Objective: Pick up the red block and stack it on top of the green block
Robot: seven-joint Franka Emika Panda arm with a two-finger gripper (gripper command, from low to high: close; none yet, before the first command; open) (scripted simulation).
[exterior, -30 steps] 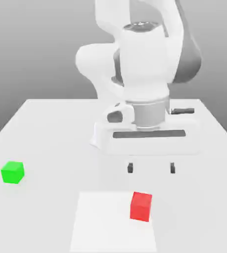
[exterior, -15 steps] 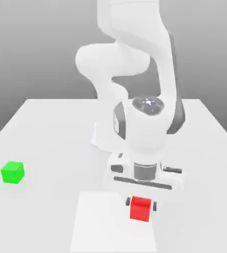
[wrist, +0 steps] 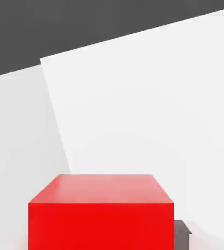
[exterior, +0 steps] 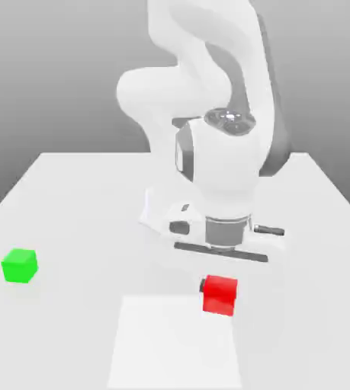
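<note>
Paper-white square patch (exterior: 176, 343), a shade brighter than the rest, lies nearest me in the exterior view, flat on the pale grey matte table (exterior: 78, 206). Just above its far edge I see the small bright red matte cube, the red block (exterior: 220, 295), pinched by the two-finger gripper (exterior: 220, 289); a dark fingertip (exterior: 202, 286) peeks out on the side toward the exterior view's left. The block looks lifted clear of the patch, though I cannot be sure of the gap from this angle. From the hand view the red block (wrist: 101, 212) sits close up, with a dark finger pad (wrist: 183, 233) touching one side and the white patch (wrist: 148, 107) spread out beyond it. Its faces are plain; I can read no writing, label or brand on it. Well apart, toward the exterior view's left, the small bright green matte cube, the green block (exterior: 19, 266), rests on the bare table, also unmarked. Farther back, the white robot arm (exterior: 208, 114) rises from the table's far side and bends down over the red block. Behind it is a plain grey backdrop.
</note>
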